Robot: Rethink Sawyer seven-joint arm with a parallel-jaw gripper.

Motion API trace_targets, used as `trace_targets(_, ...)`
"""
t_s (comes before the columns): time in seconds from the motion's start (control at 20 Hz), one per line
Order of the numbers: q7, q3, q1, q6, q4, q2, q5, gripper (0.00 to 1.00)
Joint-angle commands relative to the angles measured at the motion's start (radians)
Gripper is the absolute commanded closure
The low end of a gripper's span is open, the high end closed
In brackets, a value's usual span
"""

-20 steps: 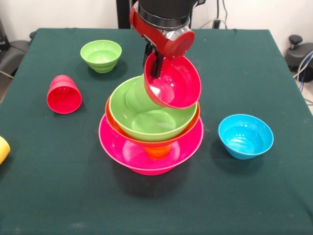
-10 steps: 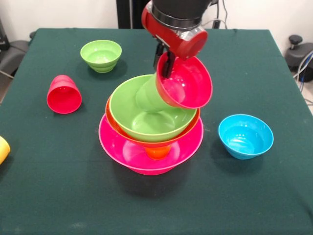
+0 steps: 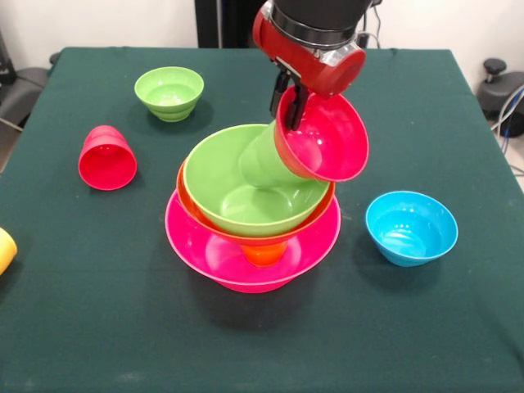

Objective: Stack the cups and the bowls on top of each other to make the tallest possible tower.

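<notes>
My gripper [image 3: 292,108] is shut on the rim of the small red bowl [image 3: 326,139], which hangs tilted above the right rim of the tower. The tower has a wide pink bowl [image 3: 315,246] at the bottom, then an orange cup [image 3: 264,255], a large orange bowl [image 3: 190,206] and a large green bowl [image 3: 221,192]. A green cup [image 3: 264,160] leans inside the large green bowl, partly behind the red bowl. A red cup [image 3: 107,159] lies on its side at the left. A yellow cup [image 3: 4,250] shows at the left edge.
A small green bowl [image 3: 169,92] stands at the back left of the dark green table [image 3: 426,327]. To the right of the tower sits a small blue bowl [image 3: 411,227]. Dark equipment stands off the table's right side.
My gripper has carried the red bowl to the right and slightly up, off the middle of the large green bowl. The green cup has moved right along with the red bowl.
</notes>
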Motion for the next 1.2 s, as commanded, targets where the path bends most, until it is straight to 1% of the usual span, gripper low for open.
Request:
trace_targets(0.05,-0.038,0.062,-0.008,-0.079,0.057,-0.008,-0.025,1.00)
trace_targets(1.0,-0.100,0.090,-0.041,-0.083,0.073,-0.024,-0.021,1.00)
trace_targets(1.2,-0.121,0.100,-0.053,-0.098,0.084,-0.030,-0.024,1.00)
